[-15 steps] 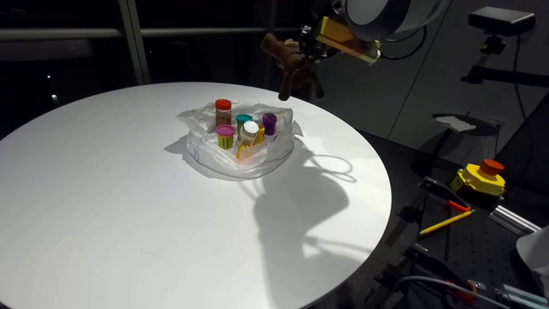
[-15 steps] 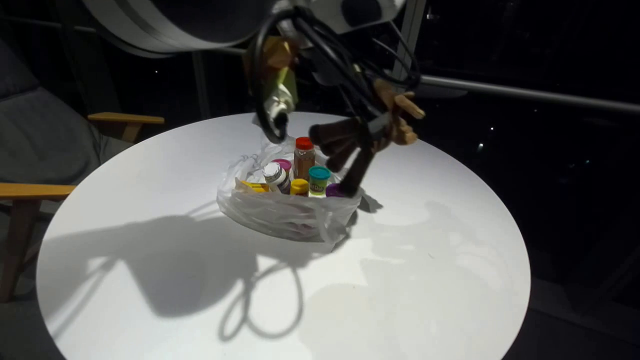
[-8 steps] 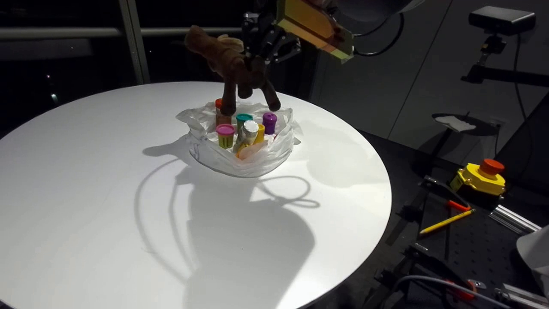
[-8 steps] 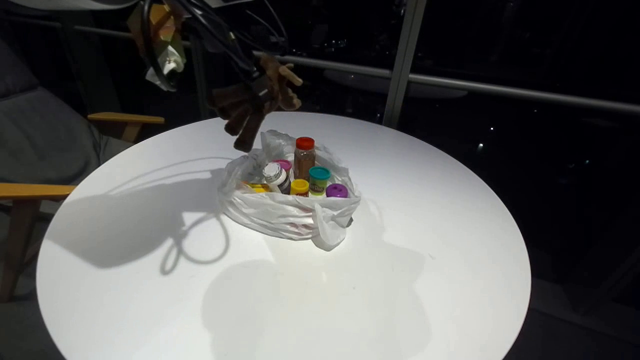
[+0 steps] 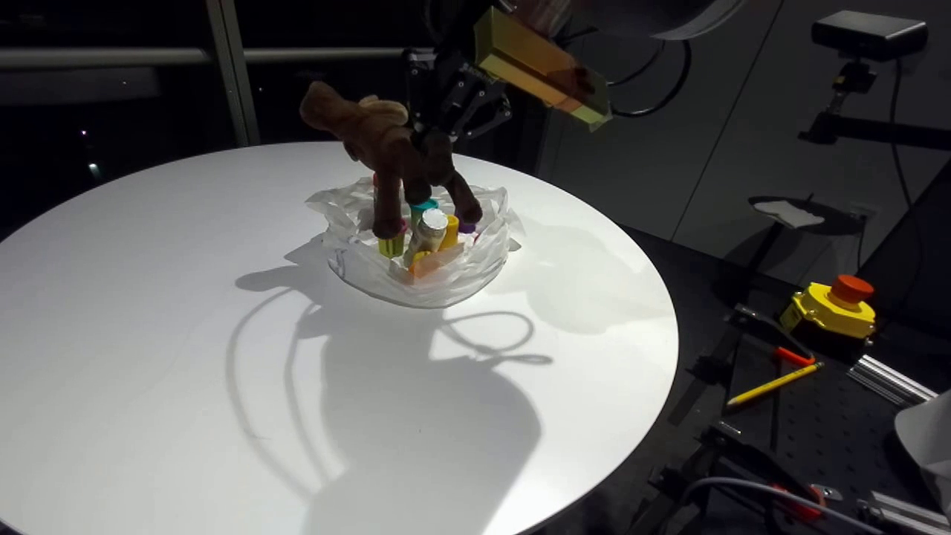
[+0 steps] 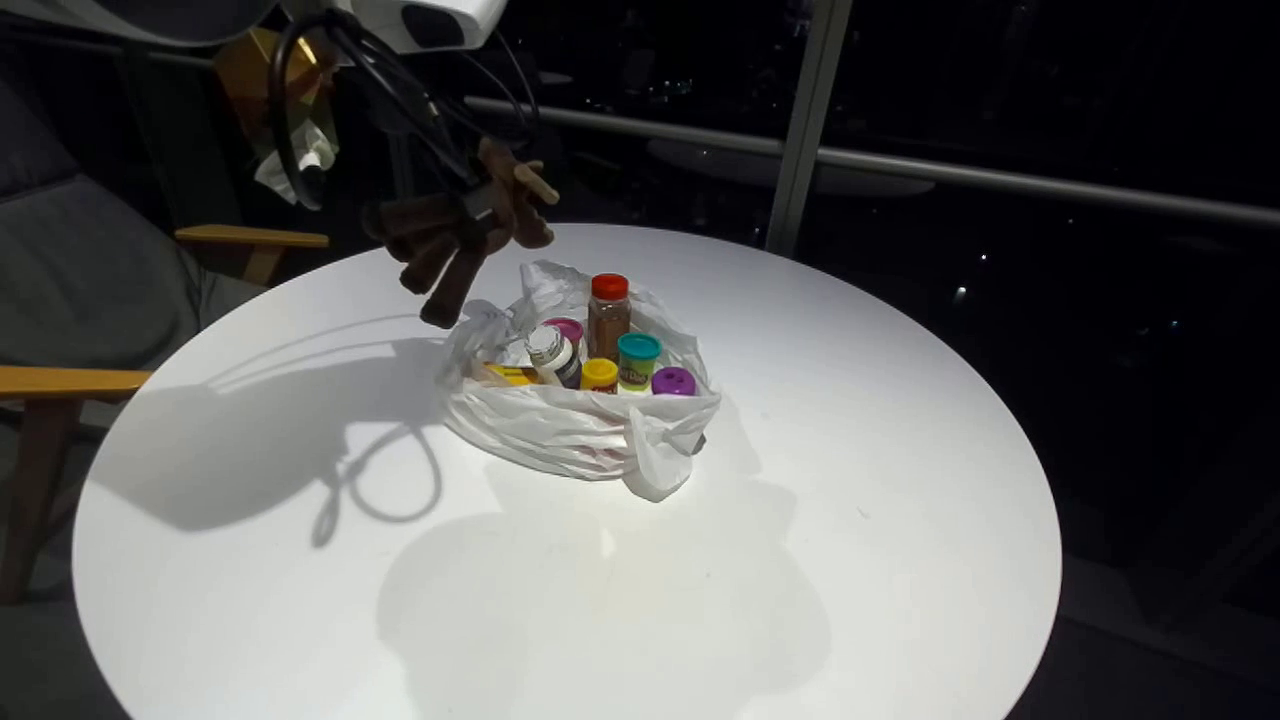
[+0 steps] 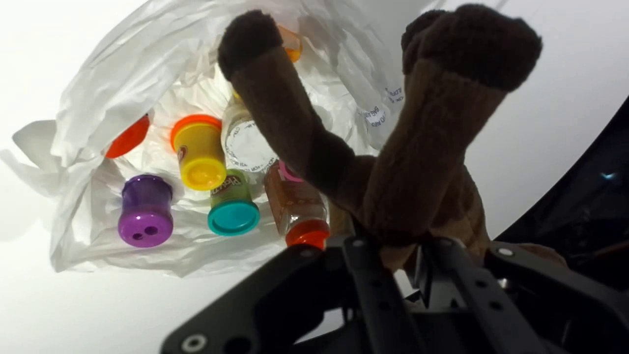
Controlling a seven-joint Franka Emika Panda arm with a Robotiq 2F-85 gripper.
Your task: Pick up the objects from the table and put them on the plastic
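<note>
A robotic claw [image 7: 399, 242] clamps a brown plush toy [image 5: 375, 140] in midair near a white plastic bag [image 6: 545, 425], which holds colorful jars [image 6: 607, 340] on a round white surface [image 6: 850, 580].

Arm housing [image 6: 482, 15]: white, with a dark oval panel [image 6: 433, 27], 11 o'clock in an exterior view. Cable [image 6: 281, 110]: black, looped, 10 o'clock there. Block [image 5: 542, 70]: angular, yellow and amber, 1 o'clock in an exterior view. Gripper [image 7: 399, 246]: black, 4 o'clock in the wrist view; bars [image 7: 376, 295] with round holes [image 7: 495, 306]; silver screw head [image 7: 194, 342] at 7 o'clock.
</note>
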